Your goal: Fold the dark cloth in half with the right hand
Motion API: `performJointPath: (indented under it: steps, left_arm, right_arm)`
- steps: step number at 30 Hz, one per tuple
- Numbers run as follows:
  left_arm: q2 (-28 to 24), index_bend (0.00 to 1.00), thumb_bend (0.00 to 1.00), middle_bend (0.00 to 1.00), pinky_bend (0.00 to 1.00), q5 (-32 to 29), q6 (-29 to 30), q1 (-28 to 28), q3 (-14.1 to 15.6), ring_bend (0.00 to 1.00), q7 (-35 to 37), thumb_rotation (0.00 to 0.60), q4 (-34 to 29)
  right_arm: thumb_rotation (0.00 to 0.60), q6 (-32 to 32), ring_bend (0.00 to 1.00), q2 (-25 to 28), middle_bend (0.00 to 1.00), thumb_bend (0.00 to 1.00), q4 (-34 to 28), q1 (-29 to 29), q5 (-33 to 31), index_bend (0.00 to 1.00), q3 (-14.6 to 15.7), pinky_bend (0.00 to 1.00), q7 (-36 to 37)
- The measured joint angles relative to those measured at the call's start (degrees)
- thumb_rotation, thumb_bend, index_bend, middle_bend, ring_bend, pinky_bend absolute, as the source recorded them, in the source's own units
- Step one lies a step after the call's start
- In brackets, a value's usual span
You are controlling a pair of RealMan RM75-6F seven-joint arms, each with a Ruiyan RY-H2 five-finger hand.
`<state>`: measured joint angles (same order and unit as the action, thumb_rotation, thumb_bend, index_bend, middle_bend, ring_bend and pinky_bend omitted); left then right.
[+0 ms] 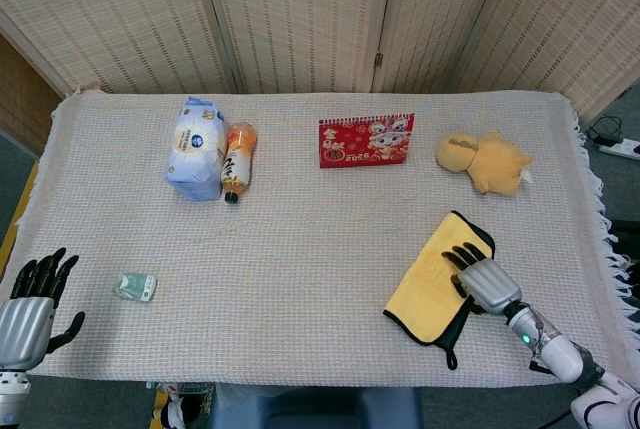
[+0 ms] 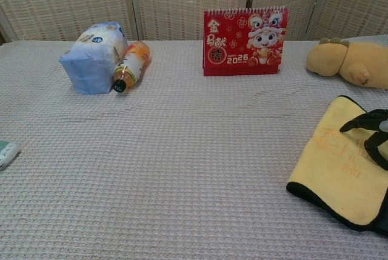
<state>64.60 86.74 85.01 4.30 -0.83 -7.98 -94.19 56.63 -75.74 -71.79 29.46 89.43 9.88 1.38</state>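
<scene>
The dark cloth (image 1: 436, 280) lies folded at the front right of the table, its yellow inner side facing up. A dark edge (image 1: 459, 329) shows along its near side. In the chest view the yellow face (image 2: 337, 172) fills the right edge, with a black rim below it. My right hand (image 1: 481, 278) is at the cloth's right edge, its dark fingers (image 2: 371, 128) spread apart over the yellow surface and gripping nothing that I can see. My left hand (image 1: 28, 304) hangs at the table's front left corner, fingers spread and empty.
At the back stand a blue tissue pack (image 1: 196, 146), an orange bottle (image 1: 238, 161) lying beside it, a red desk calendar (image 1: 366, 139) and a yellow plush toy (image 1: 485, 161). A small green-white packet (image 1: 135, 287) lies at the front left.
</scene>
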Motion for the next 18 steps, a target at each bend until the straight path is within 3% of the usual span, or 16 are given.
performJointPath:
  steps: [12,18]
  left_arm:
    - [0.50,0.00,0.41,0.00,0.00,-1.04,-0.79,0.32,-0.29,0.00,-0.75,0.600,0.26]
    - [0.46,0.00,0.41,0.00,0.00,-1.45,-0.70,0.28,-0.50,0.00,-0.76,0.600,0.22]
  right_arm:
    - [0.600,-0.86,0.01,0.00,0.12,0.42,2.37,-0.41,0.68,0.64,-0.43,0.00,1.91]
    - [0.600,-1.28,0.00,0.14,0.04,0.42,2.30,-0.52,1.41,0.39,-0.38,0.00,3.75]
